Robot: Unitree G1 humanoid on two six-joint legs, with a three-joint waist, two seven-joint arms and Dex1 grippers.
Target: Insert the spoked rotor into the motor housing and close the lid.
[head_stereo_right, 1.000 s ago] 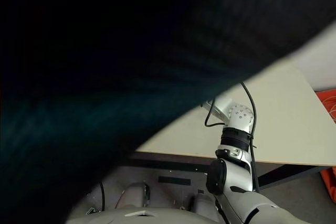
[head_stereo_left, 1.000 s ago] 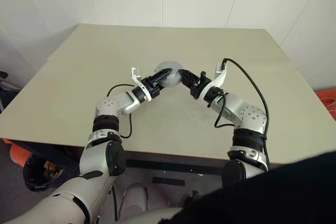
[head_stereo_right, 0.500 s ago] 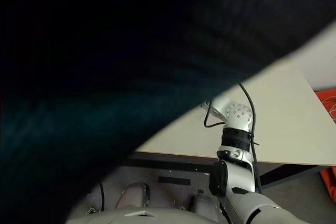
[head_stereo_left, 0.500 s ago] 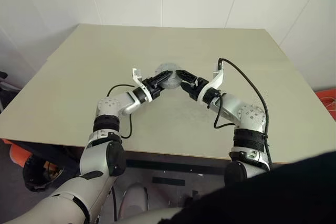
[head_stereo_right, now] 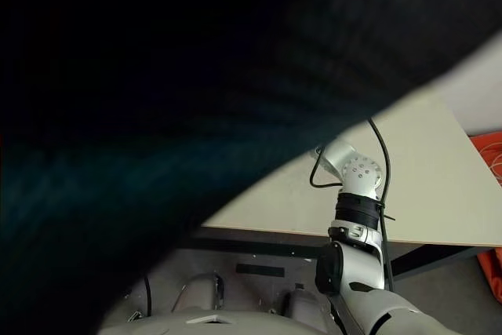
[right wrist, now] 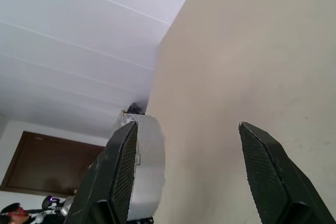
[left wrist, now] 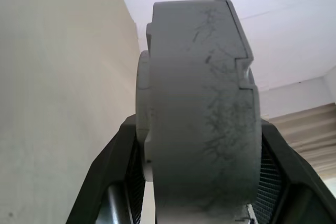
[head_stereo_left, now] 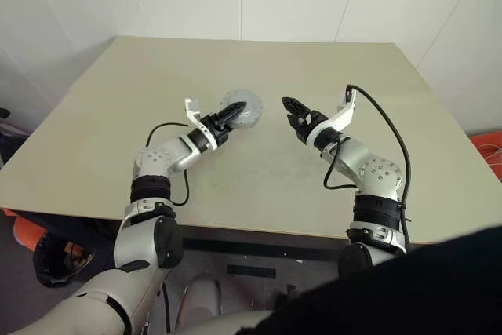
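Left eye view: left gripper clamps the motor housing above the table; right gripper gapes empty.

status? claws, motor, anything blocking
Left claw shut on grey round motor assembly, held above table. Right claw open, empty, apart from it. Something dark blocking most of the right eye view and the lower right corner of the left.

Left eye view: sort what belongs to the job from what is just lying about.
Job: round grey motor unit, gripped by the left gripper; right gripper, open and empty.
Lying about: orange object far right; another orange object lower left.
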